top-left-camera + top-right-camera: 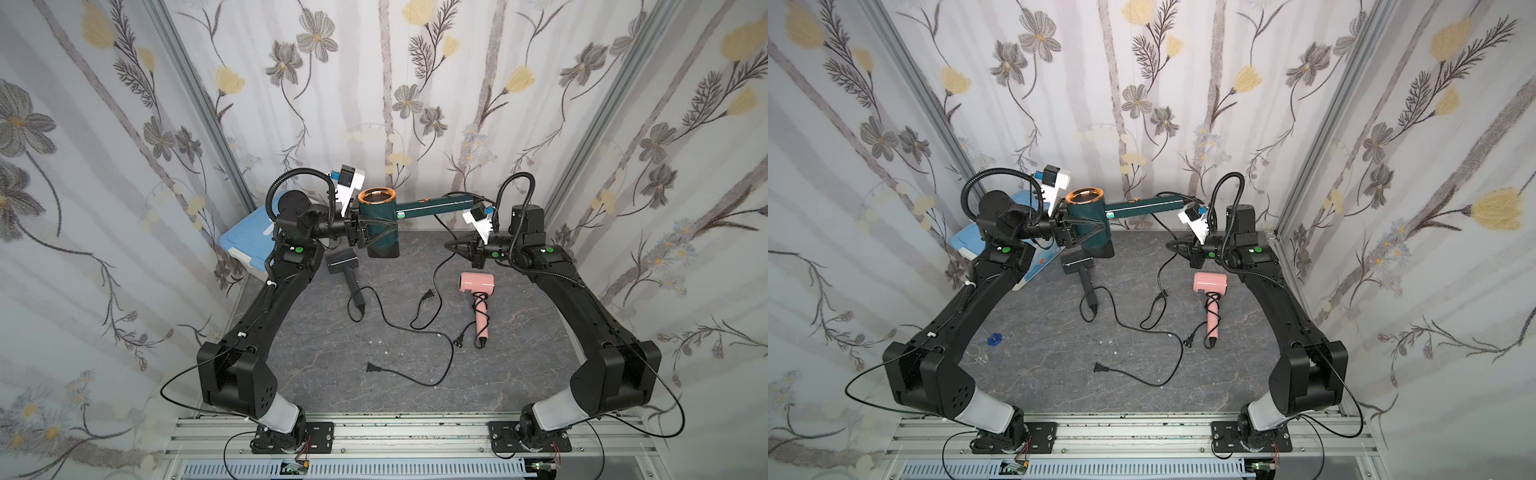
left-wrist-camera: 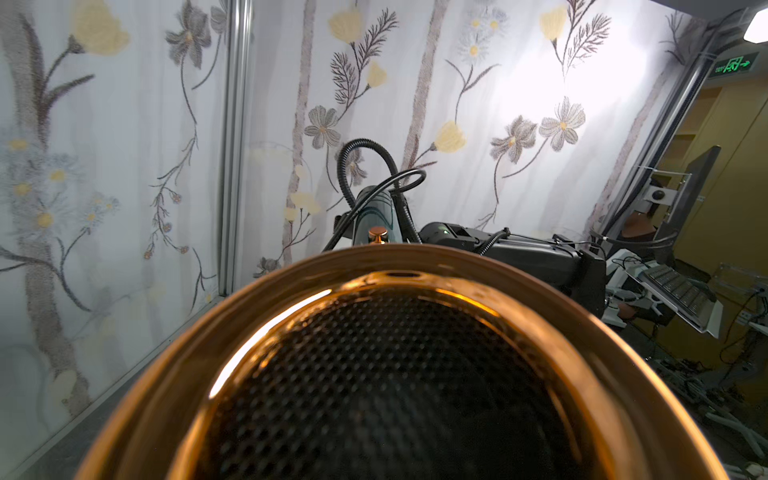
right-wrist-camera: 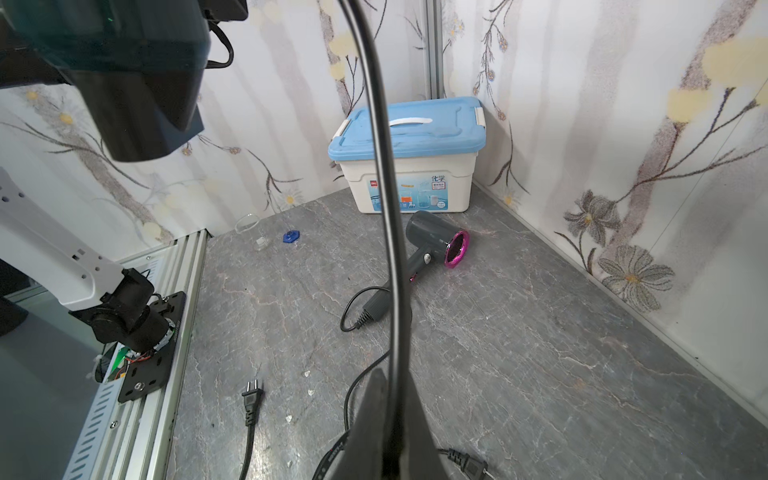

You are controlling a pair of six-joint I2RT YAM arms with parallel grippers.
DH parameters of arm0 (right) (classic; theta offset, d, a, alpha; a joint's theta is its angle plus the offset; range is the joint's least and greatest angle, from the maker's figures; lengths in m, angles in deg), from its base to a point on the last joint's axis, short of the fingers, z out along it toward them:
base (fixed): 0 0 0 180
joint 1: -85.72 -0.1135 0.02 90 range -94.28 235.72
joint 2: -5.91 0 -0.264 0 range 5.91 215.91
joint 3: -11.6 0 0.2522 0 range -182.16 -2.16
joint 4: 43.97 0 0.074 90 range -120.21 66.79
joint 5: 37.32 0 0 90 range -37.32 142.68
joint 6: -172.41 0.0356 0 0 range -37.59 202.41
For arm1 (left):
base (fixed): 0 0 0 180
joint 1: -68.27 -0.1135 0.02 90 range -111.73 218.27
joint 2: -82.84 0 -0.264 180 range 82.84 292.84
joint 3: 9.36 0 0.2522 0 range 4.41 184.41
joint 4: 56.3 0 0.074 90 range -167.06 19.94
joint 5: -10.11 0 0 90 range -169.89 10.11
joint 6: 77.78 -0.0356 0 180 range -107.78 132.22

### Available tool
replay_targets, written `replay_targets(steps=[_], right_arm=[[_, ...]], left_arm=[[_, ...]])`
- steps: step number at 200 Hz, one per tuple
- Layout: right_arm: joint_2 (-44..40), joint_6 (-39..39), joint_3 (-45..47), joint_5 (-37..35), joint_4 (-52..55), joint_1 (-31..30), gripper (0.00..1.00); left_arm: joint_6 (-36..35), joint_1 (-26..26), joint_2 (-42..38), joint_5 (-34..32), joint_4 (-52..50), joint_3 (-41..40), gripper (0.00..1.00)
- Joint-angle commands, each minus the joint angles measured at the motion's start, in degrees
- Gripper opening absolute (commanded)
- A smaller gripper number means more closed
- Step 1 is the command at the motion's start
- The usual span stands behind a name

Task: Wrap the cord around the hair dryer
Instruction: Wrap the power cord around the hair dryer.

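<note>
- The left gripper (image 1: 376, 232) has its fingers clamped on the barrel of the green hair dryer (image 1: 436, 204), which is held above the table (image 1: 324, 365) with its handle roughly level.
- The right gripper (image 1: 452, 246) is pinched tight on the black cord (image 3: 384, 166).
- A blue-lidded storage box (image 3: 409, 183) sits in the corner with its lid closed and contents hidden; its label reads "化学".
- The lettering on the dryer handle is too small to read.

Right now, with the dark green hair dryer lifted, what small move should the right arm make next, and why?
Probably carry the black cord over the handle of the dark green hair dryer, laying one loop. The left gripper holds the barrel off the grey table, handle toward the right gripper, which is shut on the cord; slack trails below.
</note>
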Motion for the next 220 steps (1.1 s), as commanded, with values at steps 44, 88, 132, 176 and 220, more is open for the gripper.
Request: replay_targets(steps=[44,88,132,176,220], right_arm=[[-8.2,3.5,8.4,-4.9,-8.4,-0.6,0.00],[-11.3,-3.9,5.1,-16.6,3.9,-7.1,0.00],[-13.3,-8.0,-2.8,-29.0,13.6,-14.1,0.00],[-12.1,-12.3,-15.5,-41.5,24.6,-17.2,0.00],[-7.8,-17.5,-26.4,-52.7,29.6,-17.3,0.00]], left_arm=[[-2.8,-2.1,0.7,-13.3,-3.2,1.3,0.00],[-12.7,-2.2,3.0,-17.9,-18.4,6.6,0.00],[-24.2,-2.0,6.2,-19.2,-35.6,11.9,0.00],[-35.1,0.5,6.7,-16.6,-48.7,13.7,0.00],[-48.2,5.6,3.8,-12.2,-64.3,15.2,0.00]])
